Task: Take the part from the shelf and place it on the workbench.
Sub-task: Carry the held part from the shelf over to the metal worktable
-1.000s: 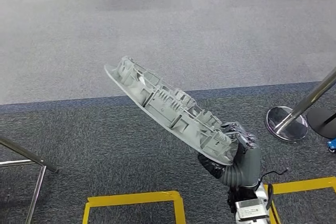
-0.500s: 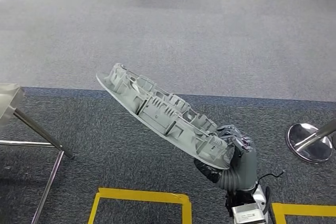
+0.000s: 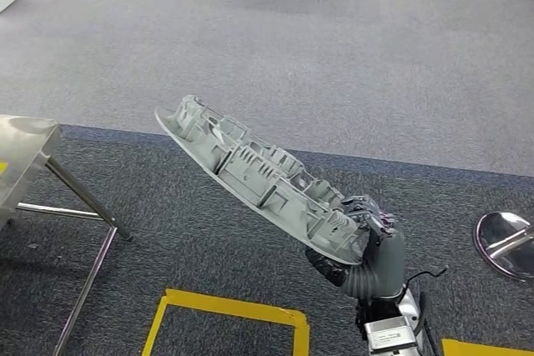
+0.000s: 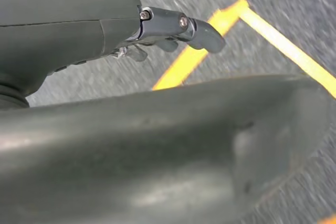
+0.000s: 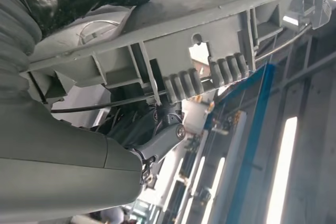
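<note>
You see the part (image 3: 264,177), a long, curved grey plastic moulding with its ribbed, clip-studded inner side facing up. It hangs in the air above the carpet, slanting up and away to the left, with its near end gripped in the right hand (image 3: 355,239). From the right wrist its ribs and slots (image 5: 206,61) show close up.

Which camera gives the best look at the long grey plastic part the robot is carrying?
The head view: it shows the whole grey ribbed part, tilted, with the right hand gripping its lower end. The right wrist view shows a close stretch of its ribs. In the left wrist view, I can't tell whether the blurred grey surface is the part.
</note>
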Robot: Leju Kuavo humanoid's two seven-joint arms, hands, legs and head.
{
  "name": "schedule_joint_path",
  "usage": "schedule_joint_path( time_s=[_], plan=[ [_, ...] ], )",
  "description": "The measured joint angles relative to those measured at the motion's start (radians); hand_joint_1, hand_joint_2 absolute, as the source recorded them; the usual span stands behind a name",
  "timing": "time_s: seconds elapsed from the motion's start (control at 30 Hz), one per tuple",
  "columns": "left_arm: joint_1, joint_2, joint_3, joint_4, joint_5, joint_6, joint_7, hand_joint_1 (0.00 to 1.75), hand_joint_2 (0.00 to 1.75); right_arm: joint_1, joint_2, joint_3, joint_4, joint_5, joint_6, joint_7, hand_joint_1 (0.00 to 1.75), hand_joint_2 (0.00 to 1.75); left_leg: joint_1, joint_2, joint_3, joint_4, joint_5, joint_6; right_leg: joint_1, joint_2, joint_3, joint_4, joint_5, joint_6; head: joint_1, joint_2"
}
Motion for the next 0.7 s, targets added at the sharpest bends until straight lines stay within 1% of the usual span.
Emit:
schedule_joint_path(
  time_s=[0.03,0.07,0.1,0.13,0.17,0.2,0.23,0.27,0.3,0.33,0.37,0.4,0.43,0.47,0.5,0.53,0.57,0.6,0.63,0.67,0.7],
  plan=[
    [-0.003,-0.002,0.008,0.000,0.029,-0.015,-0.006,0.00,0.00,-0.001,0.000,0.000,0.000,-0.002,0.002,0.000,1.75,1.75,-0.004,0.005,0.005,-0.015,-0.003,0.005,0.002,-0.006,0.000,0.000,-0.001,0.005,0.001,0.000],
    [-0.005,-0.006,0.023,0.000,0.066,-0.026,-0.010,0.00,0.00,-0.003,0.002,0.001,0.001,-0.004,0.004,-0.001,1.75,1.75,-0.007,-0.001,0.004,-0.018,-0.003,0.011,0.003,-0.012,0.001,-0.001,-0.001,0.010,0.003,0.000],
    [-0.006,-0.012,0.044,0.000,0.100,-0.031,-0.013,0.00,0.00,-0.004,0.003,0.003,0.001,-0.006,0.006,-0.001,1.75,1.75,-0.006,-0.007,0.005,-0.021,-0.001,0.017,0.002,-0.017,0.001,-0.003,-0.003,0.016,0.005,0.000],
    [-0.005,-0.019,0.066,0.000,0.126,-0.033,-0.016,0.00,0.00,-0.006,0.004,0.005,0.002,-0.007,0.007,-0.001,1.75,1.75,-0.005,-0.013,0.008,-0.025,0.001,0.024,0.000,-0.012,-0.001,0.002,-0.010,0.021,0.007,0.000],
    [-0.006,-0.024,0.085,0.000,0.139,-0.034,-0.018,0.00,0.00,-0.007,0.005,0.006,0.002,-0.008,0.007,-0.002,1.75,1.75,-0.004,-0.019,0.011,-0.030,0.003,0.031,-0.002,0.001,-0.010,0.023,-0.026,0.025,0.009,0.000],
    [-0.007,-0.028,0.099,0.000,0.142,-0.036,-0.019,0.00,0.00,-0.008,0.005,0.008,0.002,-0.008,0.006,-0.004,1.75,1.75,-0.002,-0.026,0.015,-0.034,0.006,0.037,-0.003,0.019,-0.031,0.066,-0.051,0.027,0.013,0.000],
    [-0.008,-0.030,0.109,0.000,0.142,-0.039,-0.019,0.00,0.00,-0.008,0.005,0.009,0.002,-0.008,0.006,-0.005,1.75,1.75,-0.002,-0.033,0.015,-0.035,0.006,0.041,-0.004,0.040,-0.060,0.129,-0.080,0.028,0.018,0.000],
    [-0.009,-0.032,0.116,0.000,0.142,-0.042,-0.018,0.00,0.00,-0.007,0.005,0.010,0.002,-0.008,0.005,-0.006,1.75,1.75,-0.003,-0.041,0.015,-0.035,0.006,0.044,-0.004,0.052,-0.097,0.201,-0.108,0.028,0.022,0.000],
    [-0.010,-0.034,0.123,0.000,0.143,-0.046,-0.015,0.00,0.00,-0.007,0.005,0.011,0.003,-0.009,0.006,-0.007,1.75,1.75,-0.005,-0.050,0.016,-0.035,0.005,0.046,-0.004,0.059,-0.130,0.260,-0.124,0.029,0.024,0.000],
    [-0.010,-0.036,0.128,0.000,0.146,-0.051,-0.011,0.00,0.00,-0.006,0.005,0.012,0.004,-0.011,0.006,-0.007,1.75,1.75,-0.006,-0.059,0.017,-0.034,0.005,0.047,-0.004,0.062,-0.149,0.288,-0.122,0.028,0.025,0.000],
    [-0.010,-0.039,0.135,0.000,0.151,-0.056,-0.005,0.00,0.00,-0.006,0.005,0.014,0.006,-0.013,0.007,-0.006,1.75,1.75,-0.007,-0.069,0.018,-0.034,0.004,0.047,-0.004,0.064,-0.150,0.276,-0.100,0.026,0.025,0.000],
    [-0.011,-0.042,0.141,0.000,0.159,-0.063,0.000,0.00,0.00,-0.007,0.005,0.015,0.007,-0.014,0.007,-0.006,1.75,1.75,-0.007,-0.079,0.020,-0.033,0.003,0.046,-0.004,0.069,-0.131,0.224,-0.062,0.024,0.025,0.000],
    [-0.012,-0.045,0.148,0.000,0.166,-0.068,0.004,0.00,0.00,-0.009,0.005,0.016,0.008,-0.015,0.008,-0.006,1.75,1.75,-0.007,-0.088,0.021,-0.032,0.002,0.045,-0.005,0.081,-0.102,0.154,-0.023,0.021,0.025,0.000],
    [-0.013,-0.048,0.156,0.000,0.172,-0.074,0.007,0.00,0.00,-0.011,0.005,0.018,0.008,-0.015,0.008,-0.006,1.75,1.75,-0.009,-0.097,0.020,-0.029,0.000,0.042,-0.006,0.098,-0.070,0.086,0.004,0.018,0.026,0.000],
    [-0.014,-0.051,0.162,0.000,0.175,-0.078,0.008,0.00,0.00,-0.012,0.005,0.019,0.009,-0.016,0.008,-0.006,1.75,1.75,-0.009,-0.104,0.017,-0.026,-0.001,0.038,-0.007,0.111,-0.046,0.038,0.019,0.016,0.025,0.000],
    [-0.014,-0.054,0.166,0.000,0.175,-0.080,0.009,0.00,0.00,-0.013,0.005,0.019,0.009,-0.016,0.008,-0.006,1.75,1.75,-0.008,-0.111,0.013,-0.024,-0.001,0.034,-0.007,0.120,-0.034,0.014,0.021,0.014,0.025,0.000],
    [-0.013,-0.056,0.169,0.000,0.173,-0.081,0.009,0.00,0.00,-0.013,0.005,0.020,0.009,-0.016,0.008,-0.006,1.75,1.75,-0.008,-0.118,0.009,-0.023,0.001,0.029,-0.006,0.120,-0.029,0.007,0.018,0.013,0.025,0.000],
    [-0.012,-0.057,0.171,0.000,0.172,-0.081,0.009,0.00,0.00,-0.013,0.005,0.020,0.010,-0.017,0.008,-0.005,1.75,1.75,-0.005,-0.123,0.006,-0.023,0.001,0.024,-0.006,0.113,-0.027,0.005,0.019,0.010,0.024,0.000],
    [-0.011,-0.058,0.172,0.000,0.170,-0.081,0.009,0.00,0.00,-0.013,0.005,0.020,0.010,-0.017,0.008,-0.005,1.75,1.75,-0.005,-0.119,0.004,-0.019,-0.002,0.020,-0.006,0.105,-0.024,0.000,0.021,0.005,0.023,0.000],
    [-0.011,-0.059,0.172,0.000,0.167,-0.081,0.009,0.00,0.00,-0.013,0.005,0.020,0.010,-0.018,0.008,-0.005,1.75,1.75,-0.005,-0.106,-0.002,-0.005,-0.013,0.015,-0.007,0.096,-0.020,-0.004,0.023,0.000,0.020,0.000],
    [-0.012,-0.059,0.172,0.000,0.165,-0.081,0.009,0.00,0.00,-0.014,0.005,0.020,0.010,-0.019,0.008,-0.006,1.75,1.75,-0.005,-0.089,-0.017,0.031,-0.035,0.010,-0.009,0.086,-0.016,-0.009,0.024,-0.006,0.016,0.000]
  ],
)
